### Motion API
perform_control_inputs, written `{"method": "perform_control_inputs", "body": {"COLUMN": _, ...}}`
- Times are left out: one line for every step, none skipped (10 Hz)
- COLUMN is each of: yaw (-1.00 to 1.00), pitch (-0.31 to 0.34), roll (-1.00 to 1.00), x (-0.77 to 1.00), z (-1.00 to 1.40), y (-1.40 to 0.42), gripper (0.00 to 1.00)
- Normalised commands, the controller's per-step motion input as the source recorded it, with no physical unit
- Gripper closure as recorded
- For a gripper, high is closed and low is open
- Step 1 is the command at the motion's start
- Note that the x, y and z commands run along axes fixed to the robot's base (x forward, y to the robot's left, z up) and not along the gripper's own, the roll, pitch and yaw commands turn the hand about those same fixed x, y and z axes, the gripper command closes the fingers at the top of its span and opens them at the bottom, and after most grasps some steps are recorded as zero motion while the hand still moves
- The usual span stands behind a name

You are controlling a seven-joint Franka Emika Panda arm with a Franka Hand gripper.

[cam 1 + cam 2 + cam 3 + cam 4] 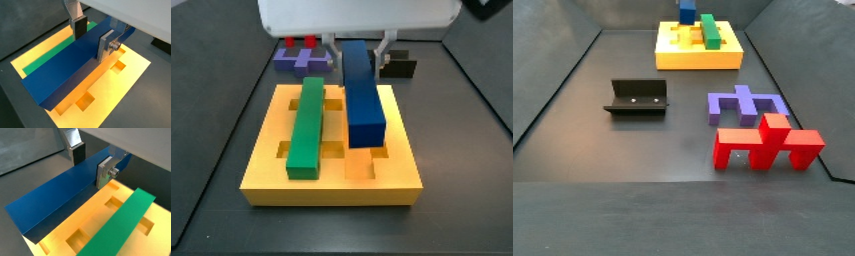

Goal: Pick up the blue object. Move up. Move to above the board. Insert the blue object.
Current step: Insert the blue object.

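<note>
My gripper (pixel 93 37) is shut on the blue object (pixel 63 70), a long dark blue bar, near its far end. The silver fingers (pixel 105 172) clamp its two long sides in both wrist views, the gripper (pixel 92 163) above it. In a side view the gripper (pixel 360 48) holds the blue object (pixel 364 95) lengthwise over the right groove of the yellow board (pixel 331 175), beside the green bar (pixel 307 125) lying in the left groove. I cannot tell whether the bar touches the board. In a side view the blue object (pixel 687 13) stands over the board (pixel 698 58) at the far end.
A purplish-blue notched block (pixel 747 104) and a red piece (pixel 767 146) lie on the dark floor. The black fixture (pixel 637 97) stands off to one side of them. Empty square slots (pixel 85 102) show in the board's top. Dark walls ring the floor.
</note>
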Motion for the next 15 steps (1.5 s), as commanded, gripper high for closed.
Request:
{"method": "perform_control_inputs", "body": {"yaw": 0.11, "pitch": 0.0, "roll": 0.07, "x": 0.03, "z": -0.68, "y": 0.0, "gripper": 1.0}}
{"method": "perform_control_inputs", "body": {"yaw": 0.01, "pitch": 0.0, "roll": 0.07, "x": 0.0, "z": -0.68, "y": 0.0, "gripper": 1.0}}
{"method": "perform_control_inputs", "body": {"yaw": 0.0, "pitch": 0.0, "roll": 0.08, "x": 0.0, "z": -0.63, "y": 0.0, "gripper": 1.0}}
{"method": "perform_control_inputs", "body": {"yaw": 0.0, "pitch": 0.0, "roll": 0.09, "x": 0.0, "z": -0.5, "y": 0.0, "gripper": 1.0}}
{"method": "perform_control_inputs", "body": {"yaw": -0.02, "pitch": 0.053, "roll": 0.25, "x": 0.04, "z": -0.37, "y": -0.04, "gripper": 1.0}}
{"method": "perform_control_inputs", "body": {"yaw": 0.0, "pitch": 0.059, "roll": 0.26, "x": 0.05, "z": -0.35, "y": -0.04, "gripper": 1.0}}
{"method": "perform_control_inputs", "body": {"yaw": 0.0, "pitch": 0.056, "roll": 0.22, "x": 0.15, "z": -0.3, "y": -0.11, "gripper": 1.0}}
{"method": "perform_control_inputs", "body": {"yaw": 0.0, "pitch": 0.046, "roll": 0.17, "x": 0.13, "z": -0.28, "y": -0.19, "gripper": 1.0}}
{"method": "perform_control_inputs", "body": {"yaw": 0.0, "pitch": 0.03, "roll": 0.14, "x": 0.16, "z": -0.28, "y": -0.19, "gripper": 1.0}}
{"method": "perform_control_inputs", "body": {"yaw": 0.0, "pitch": 0.027, "roll": 0.13, "x": 0.15, "z": -0.28, "y": -0.15, "gripper": 1.0}}
{"method": "perform_control_inputs", "body": {"yaw": 0.0, "pitch": 0.026, "roll": 0.13, "x": 0.17, "z": -0.3, "y": -0.06, "gripper": 1.0}}
{"method": "perform_control_inputs", "body": {"yaw": -0.04, "pitch": 0.034, "roll": 0.15, "x": 0.29, "z": -0.31, "y": 0.0, "gripper": 1.0}}
{"method": "perform_control_inputs", "body": {"yaw": -0.03, "pitch": 0.04, "roll": 0.17, "x": 0.26, "z": -0.35, "y": 0.0, "gripper": 1.0}}
{"method": "perform_control_inputs", "body": {"yaw": -0.08, "pitch": 0.061, "roll": 0.16, "x": 0.08, "z": -0.33, "y": 0.13, "gripper": 1.0}}
{"method": "perform_control_inputs", "body": {"yaw": -0.09, "pitch": 0.047, "roll": 0.14, "x": 0.0, "z": -0.24, "y": 0.12, "gripper": 1.0}}
